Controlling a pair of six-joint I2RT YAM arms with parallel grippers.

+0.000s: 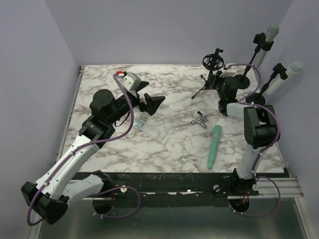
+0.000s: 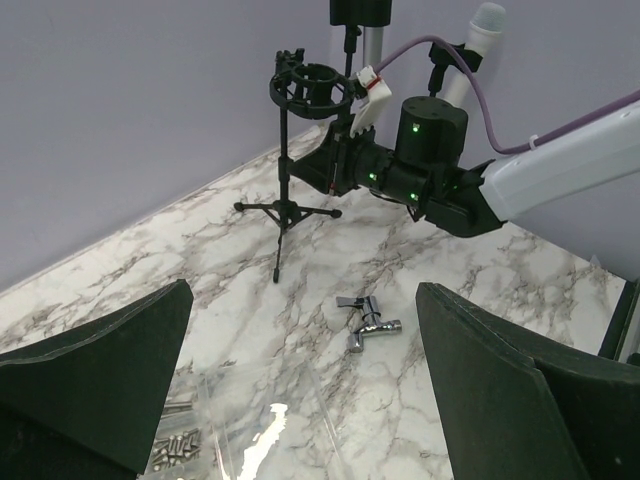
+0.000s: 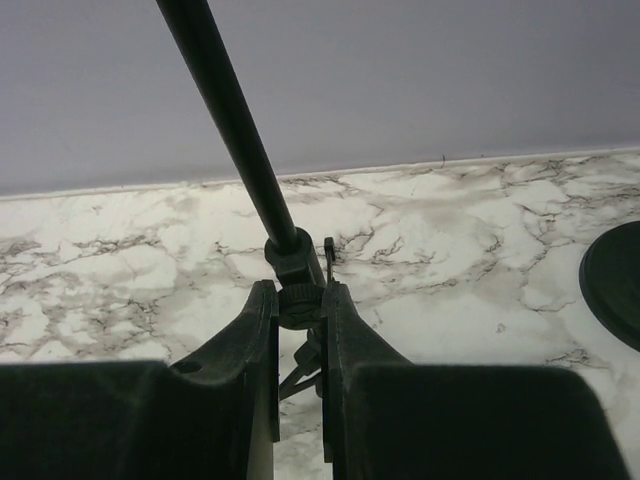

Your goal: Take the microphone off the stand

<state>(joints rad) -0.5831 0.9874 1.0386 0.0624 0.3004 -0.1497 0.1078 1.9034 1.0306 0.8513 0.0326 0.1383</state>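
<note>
Clamping stand pole [image 3: 235,120], R end effector [image 3: 298,302] closed on it; mic [image 1: 215,146] well apart.

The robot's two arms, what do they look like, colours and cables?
The left arm and right arm have white links with black joints, and a purple cable runs along each. The left end effector and right end effector have two black wedge-shaped fingers. Small green lights glow on the right wrist.

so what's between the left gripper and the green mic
Mostly bare marble; a small metal tap fitting sits just off that line, nearer the microphone, seen in the top view.
</note>
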